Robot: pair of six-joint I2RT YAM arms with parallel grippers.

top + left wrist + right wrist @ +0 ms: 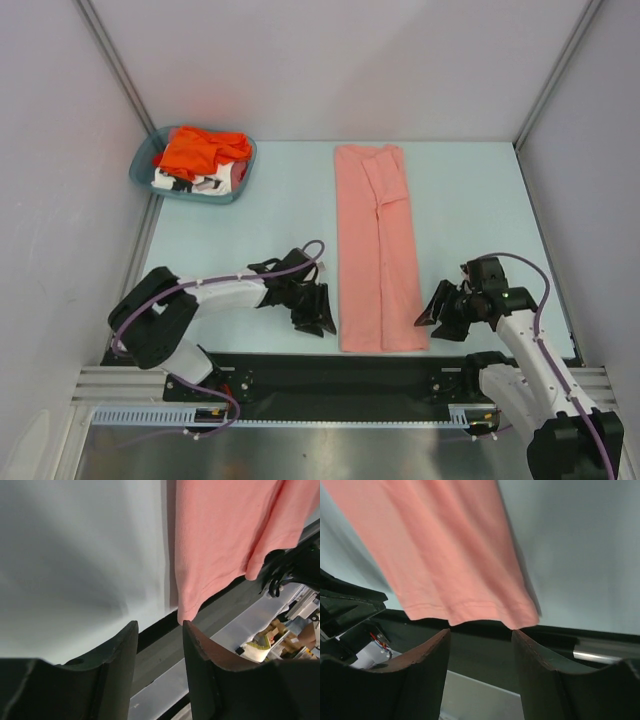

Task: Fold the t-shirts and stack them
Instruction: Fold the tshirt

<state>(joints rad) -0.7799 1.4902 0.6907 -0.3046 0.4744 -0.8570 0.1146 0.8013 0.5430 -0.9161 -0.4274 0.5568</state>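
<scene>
Where the counter (pixel 480 200) meets the far left corner, a teal basket (pixel 143 172) holds the orange shirt (pixel 200 150) bunched on top of the white shirt (pixel 192 183) with black print. The left arm lies low, its elbow folded back near its base and its forearm stretched rightward along the counter. The left hand (pixel 314 312) sits just beside the near left corner of the pink shirt (pixel 378 250), its two fingers parted with nothing between them. That shirt lies flat in the middle of the counter, folded lengthwise into a long strip running far to near, its hem at the near edge. Just beside the hem's right corner, the right hand (pixel 432 316) points leftward from a bent wrist, the arm rising from its base at the near right. Its fingers are also spread apart and grip nothing.
</scene>
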